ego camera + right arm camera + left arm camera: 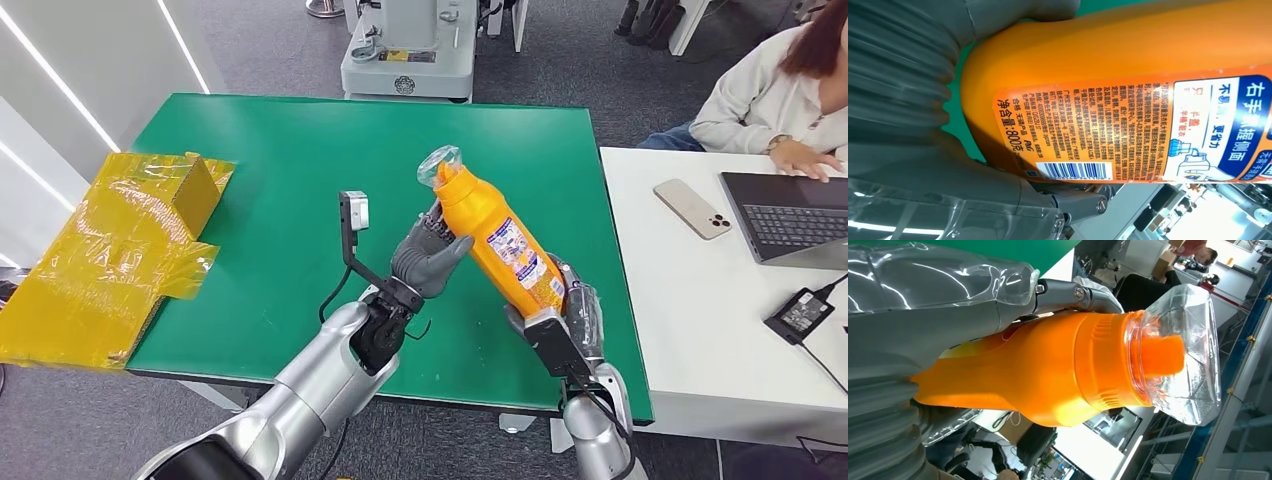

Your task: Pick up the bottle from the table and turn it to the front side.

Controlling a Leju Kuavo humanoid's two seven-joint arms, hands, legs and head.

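An orange bottle (500,240) with a clear cap (440,165) hangs tilted above the green table (280,180), cap pointing up and away. Its printed label with a barcode (1075,171) faces me. My right hand (565,320) holds the bottle's lower end from underneath. My left hand (430,258) grips it around the shoulder, below the cap. In the left wrist view the bottle (1048,375) lies against the left hand (923,325), and a finger (1073,295) reaches over it. In the right wrist view the right hand (903,100) wraps the bottle's base (1128,60).
A yellow taped box (120,250) sits at the table's left edge. On the white table to the right lie a phone (692,208), a laptop (790,215) and a power adapter (800,312); a person (780,90) sits there. A grey machine base (408,50) stands behind.
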